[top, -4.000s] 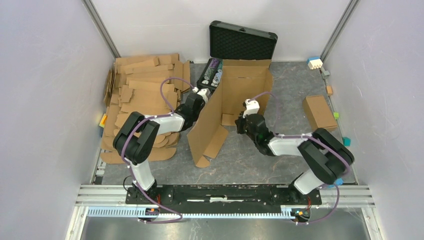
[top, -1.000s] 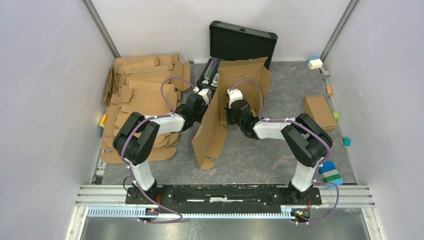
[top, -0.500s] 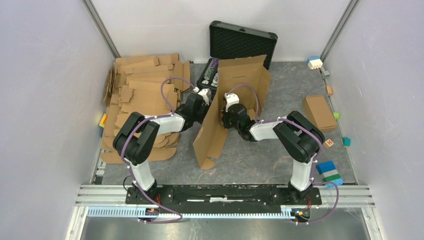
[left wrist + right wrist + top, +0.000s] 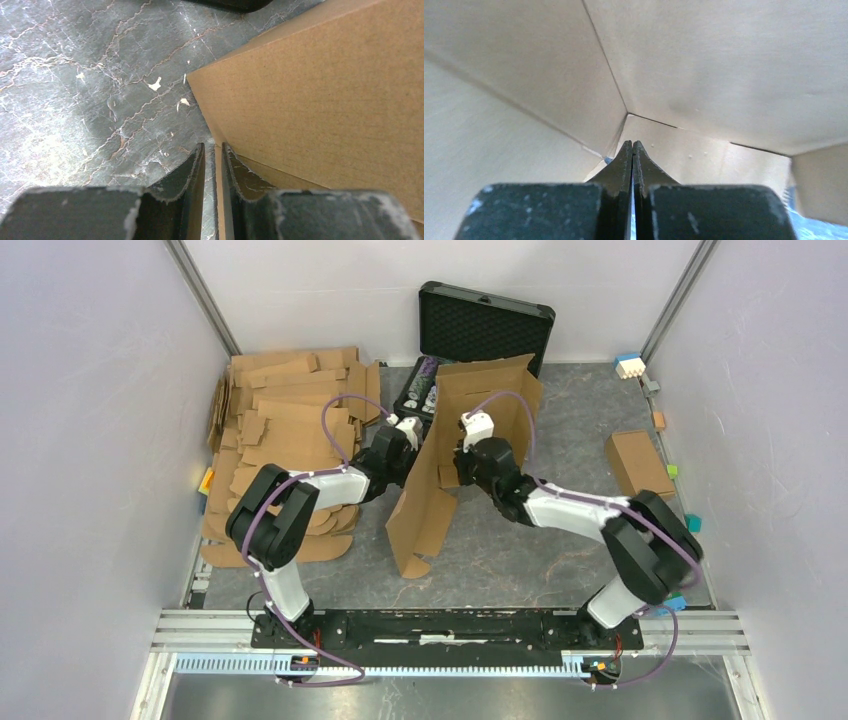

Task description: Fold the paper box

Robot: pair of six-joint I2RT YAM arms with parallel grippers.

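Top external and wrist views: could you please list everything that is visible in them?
paper box: one, brown, table centre, partly folded, panels standing.
black case: one, black, open, back centre.
flat cardboard sheets: a pile, brown, back left.
small cardboard box: one, brown, right side.
small blocks: several, mixed colours, along the table's side edges.
table: one, grey marbled.
left hand: one, black, shut on a panel edge of the paper box.
right hand: one, black, shut, inside the paper box.
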